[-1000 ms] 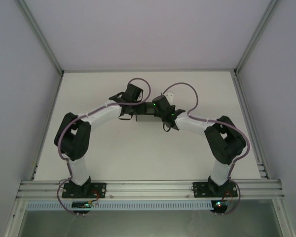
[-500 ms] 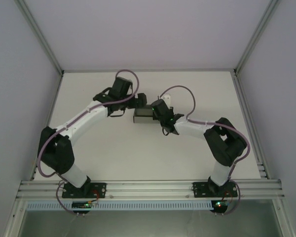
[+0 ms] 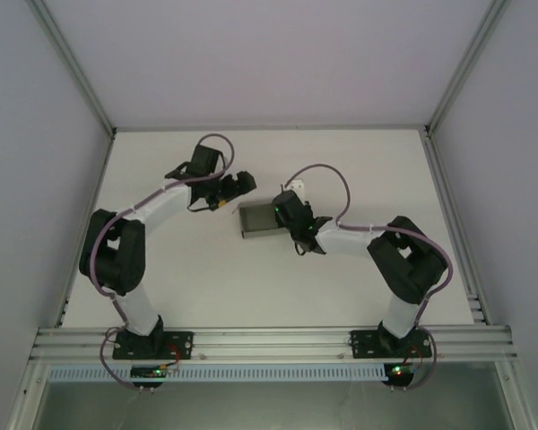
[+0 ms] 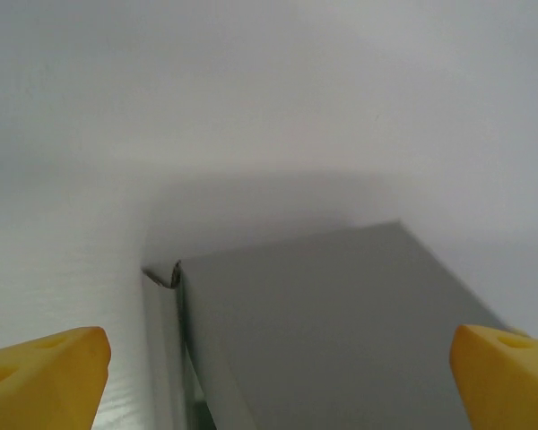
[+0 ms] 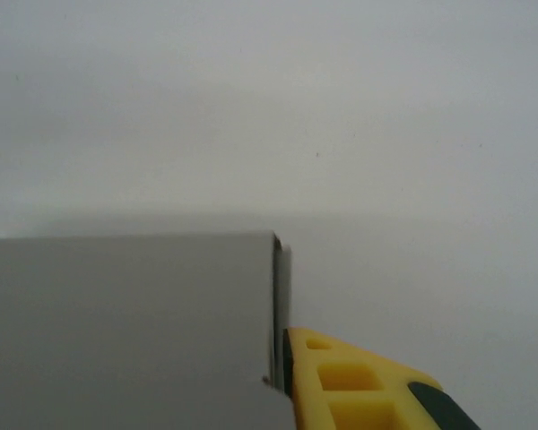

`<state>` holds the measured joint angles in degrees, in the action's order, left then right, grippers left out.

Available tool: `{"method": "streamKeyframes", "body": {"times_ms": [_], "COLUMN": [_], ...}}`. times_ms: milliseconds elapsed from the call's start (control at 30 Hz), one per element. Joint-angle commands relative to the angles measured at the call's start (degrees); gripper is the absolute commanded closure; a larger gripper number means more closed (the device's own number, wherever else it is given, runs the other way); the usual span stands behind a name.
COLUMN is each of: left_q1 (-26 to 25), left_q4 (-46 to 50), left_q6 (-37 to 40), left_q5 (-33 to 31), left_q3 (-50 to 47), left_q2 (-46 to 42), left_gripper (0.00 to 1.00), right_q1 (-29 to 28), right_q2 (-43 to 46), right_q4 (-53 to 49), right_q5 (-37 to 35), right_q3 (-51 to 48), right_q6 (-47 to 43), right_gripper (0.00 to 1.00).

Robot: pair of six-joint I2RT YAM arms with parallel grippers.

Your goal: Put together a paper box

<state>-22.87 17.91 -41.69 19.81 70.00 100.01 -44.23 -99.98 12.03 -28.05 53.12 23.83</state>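
The paper box is a small shallow grey cardboard box lying on the white table, open side up. My right gripper is at the box's right end wall. In the right wrist view one yellow finger presses on the outside of that wall, and the other finger is hidden behind the grey cardboard. My left gripper hovers just beyond the box's far-left corner, open. Its two yellow fingertips sit wide apart, with the box ahead of them, untouched.
The white table has free room in front of the box and to its left. Aluminium frame rails run along the near edge, and grey walls close in the left, right and back sides.
The left arm has swung left and drawn its gripper off the box. The right gripper has moved the box a little nearer and to the left.
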Motion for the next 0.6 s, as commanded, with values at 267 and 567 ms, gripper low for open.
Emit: {"method": "streamKeyframes", "body": {"times_ms": [267, 567], "left_q1": [-0.1, -0.1], "left_q4": [-10.1, -13.6], "left_q6": [-4.0, -2.4], "left_q5": [6.3, 4.5], "left_q3": [-12.3, -15.6], "left_q2": [0.8, 1.0], "left_gripper": [0.21, 0.31], "right_q1": [-2.8, -2.7], "right_q2": [4.8, 19.3], "right_q4": [-3.3, -16.5], "right_q5": [2.7, 9.5], "right_q3": [-3.7, -12.0], "right_q6": [0.2, 2.1], "right_gripper": [0.73, 0.38]}}
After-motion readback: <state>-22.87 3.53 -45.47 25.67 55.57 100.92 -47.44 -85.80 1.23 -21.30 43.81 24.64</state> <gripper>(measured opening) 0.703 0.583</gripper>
